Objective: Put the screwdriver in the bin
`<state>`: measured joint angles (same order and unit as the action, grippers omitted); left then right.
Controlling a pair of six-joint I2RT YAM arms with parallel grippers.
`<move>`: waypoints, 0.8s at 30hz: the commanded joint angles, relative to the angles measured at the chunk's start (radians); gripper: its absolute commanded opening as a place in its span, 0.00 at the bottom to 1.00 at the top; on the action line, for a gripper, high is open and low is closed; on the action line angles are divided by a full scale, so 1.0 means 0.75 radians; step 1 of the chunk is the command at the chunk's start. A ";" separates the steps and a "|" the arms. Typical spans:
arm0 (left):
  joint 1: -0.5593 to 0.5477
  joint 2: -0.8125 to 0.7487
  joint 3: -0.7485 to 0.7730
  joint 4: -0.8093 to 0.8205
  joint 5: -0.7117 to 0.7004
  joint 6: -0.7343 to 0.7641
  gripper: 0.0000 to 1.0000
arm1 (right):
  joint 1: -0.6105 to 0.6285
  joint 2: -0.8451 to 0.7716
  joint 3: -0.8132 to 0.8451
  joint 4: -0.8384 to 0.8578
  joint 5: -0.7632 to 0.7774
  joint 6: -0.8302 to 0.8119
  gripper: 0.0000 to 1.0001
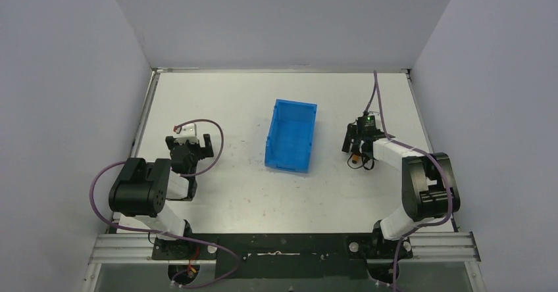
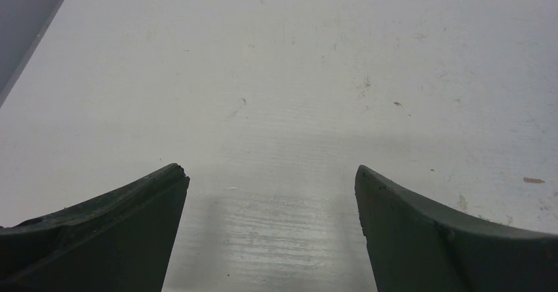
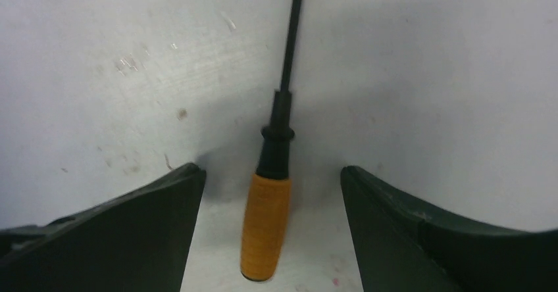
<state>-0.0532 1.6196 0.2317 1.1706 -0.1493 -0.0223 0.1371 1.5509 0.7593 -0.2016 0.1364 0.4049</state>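
The screwdriver [image 3: 266,226] has an orange handle and a thin black shaft and lies flat on the white table. In the right wrist view its handle lies between the open jaws of my right gripper [image 3: 271,180], with a gap on both sides and the shaft pointing away. In the top view only a bit of orange [image 1: 355,160] shows under my right gripper [image 1: 356,148], to the right of the blue bin [image 1: 291,135]. The bin stands upright and open at the table's middle. My left gripper [image 1: 189,148] is open and empty over bare table at the left, as the left wrist view [image 2: 271,173] also shows.
Grey walls enclose the table [image 1: 250,193] on the left, back and right. Purple cables [image 1: 377,101] run from both arms. The bin lies between the two grippers.
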 commanded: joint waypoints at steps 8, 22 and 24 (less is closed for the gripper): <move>-0.005 -0.011 0.028 0.055 0.006 -0.007 0.97 | -0.003 -0.039 0.057 -0.046 -0.021 -0.014 0.00; -0.004 -0.010 0.028 0.056 0.006 -0.007 0.97 | 0.382 -0.541 0.582 -0.402 0.185 0.078 0.00; -0.004 -0.011 0.028 0.055 0.005 -0.009 0.97 | 0.505 -0.555 0.625 -0.356 0.242 0.099 0.00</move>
<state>-0.0532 1.6196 0.2317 1.1709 -0.1493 -0.0223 0.3901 1.1717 1.1587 -0.4568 0.2146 0.4305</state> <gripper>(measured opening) 0.971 0.208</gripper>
